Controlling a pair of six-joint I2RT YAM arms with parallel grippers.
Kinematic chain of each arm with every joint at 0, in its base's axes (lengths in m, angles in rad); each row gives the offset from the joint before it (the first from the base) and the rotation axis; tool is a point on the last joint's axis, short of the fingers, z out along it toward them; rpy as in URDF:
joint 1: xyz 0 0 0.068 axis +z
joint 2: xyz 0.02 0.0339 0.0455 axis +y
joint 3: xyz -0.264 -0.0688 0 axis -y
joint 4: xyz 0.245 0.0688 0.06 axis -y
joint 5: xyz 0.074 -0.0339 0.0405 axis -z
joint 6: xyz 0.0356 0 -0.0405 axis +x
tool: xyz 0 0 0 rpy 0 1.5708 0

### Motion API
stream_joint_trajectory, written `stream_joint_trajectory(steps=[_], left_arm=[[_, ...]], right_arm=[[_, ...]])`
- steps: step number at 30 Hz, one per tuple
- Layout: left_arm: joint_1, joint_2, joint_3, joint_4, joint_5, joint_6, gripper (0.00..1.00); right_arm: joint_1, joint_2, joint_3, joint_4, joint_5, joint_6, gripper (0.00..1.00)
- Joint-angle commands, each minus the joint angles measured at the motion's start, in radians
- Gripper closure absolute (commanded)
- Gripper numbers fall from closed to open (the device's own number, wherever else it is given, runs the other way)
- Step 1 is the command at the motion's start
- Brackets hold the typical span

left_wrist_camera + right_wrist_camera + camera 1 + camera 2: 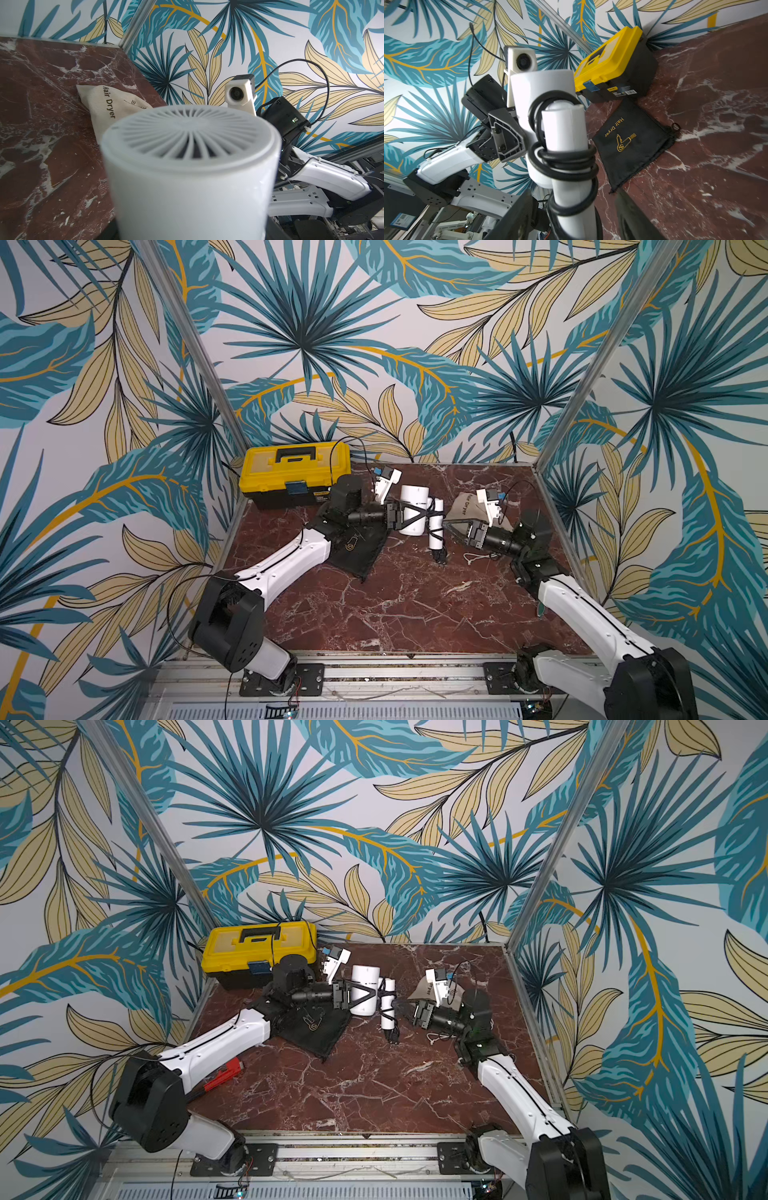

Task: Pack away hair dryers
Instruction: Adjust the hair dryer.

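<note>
Farthest left: yellow toolbox point(297, 472) is set against the far wall.
black bag point(357, 549): laid flat under the left arm.
left gripper point(411, 516): clamped across the barrel of the white hair dryer point(413, 494), far middle.
handle point(436, 542): wrapped in black cord point(566, 162).
right gripper point(449, 526): jaws spread, just right of the handle.
beige bag point(463, 506): laid far right.

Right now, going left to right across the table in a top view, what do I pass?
yellow toolbox → black bag → white hair dryer → beige bag
</note>
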Motion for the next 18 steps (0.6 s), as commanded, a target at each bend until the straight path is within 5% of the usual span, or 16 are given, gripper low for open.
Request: stream_joint_trajectory(steps=[1, 7, 18], left_arm=[[0.002, -0.025, -0.021, 0.121, 0.046, -0.042, 0.56], [0.002, -0.012, -0.017, 0.161, 0.045, -0.071, 0.56], [0.002, 0.014, -0.008, 0.197, 0.043, -0.11, 0.56]], right_arm=[[-0.003, 0.035, -0.018, 0.234, -0.074, 0.109, 0.4], [-0.003, 0.085, -0.033, 0.402, -0.101, 0.217, 0.43], [0.004, 0.079, -0.033, 0.375, -0.118, 0.201, 0.52]])
